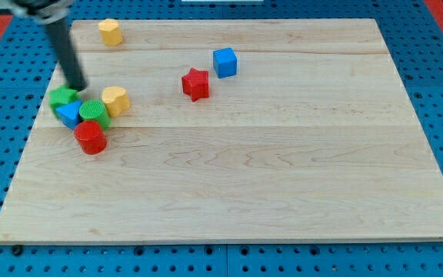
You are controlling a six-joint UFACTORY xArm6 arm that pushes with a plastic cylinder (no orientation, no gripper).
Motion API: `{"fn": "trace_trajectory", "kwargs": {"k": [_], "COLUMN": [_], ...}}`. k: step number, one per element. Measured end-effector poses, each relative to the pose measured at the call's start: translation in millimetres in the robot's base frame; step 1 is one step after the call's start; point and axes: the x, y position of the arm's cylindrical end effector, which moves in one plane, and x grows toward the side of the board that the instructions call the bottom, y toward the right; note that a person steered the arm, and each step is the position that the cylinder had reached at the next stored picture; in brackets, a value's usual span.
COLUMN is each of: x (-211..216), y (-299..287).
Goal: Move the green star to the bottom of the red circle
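Note:
The green star (61, 97) lies at the view's left side of the wooden board, partly hidden behind a blue block (69, 114). The red circle (91, 138) sits just below and to the right of it, at the bottom of a tight cluster. My tip (78, 85) stands just above and right of the green star, close to it or touching it. The dark rod slants up to the view's top left.
A green circle (94, 112) and a yellow block (116, 101) complete the cluster. A second yellow block (111, 31) sits near the board's top edge. A red star (195, 84) and a blue cube (224, 62) lie near the top middle. The board's left edge (31, 131) is close to the cluster.

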Motion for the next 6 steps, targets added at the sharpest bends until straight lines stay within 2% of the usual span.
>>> {"fn": "trace_trajectory", "kwargs": {"k": [1, 2, 3, 4, 5, 6], "x": [13, 18, 74, 116, 147, 145], "y": [-33, -33, -16, 36, 95, 85]}}
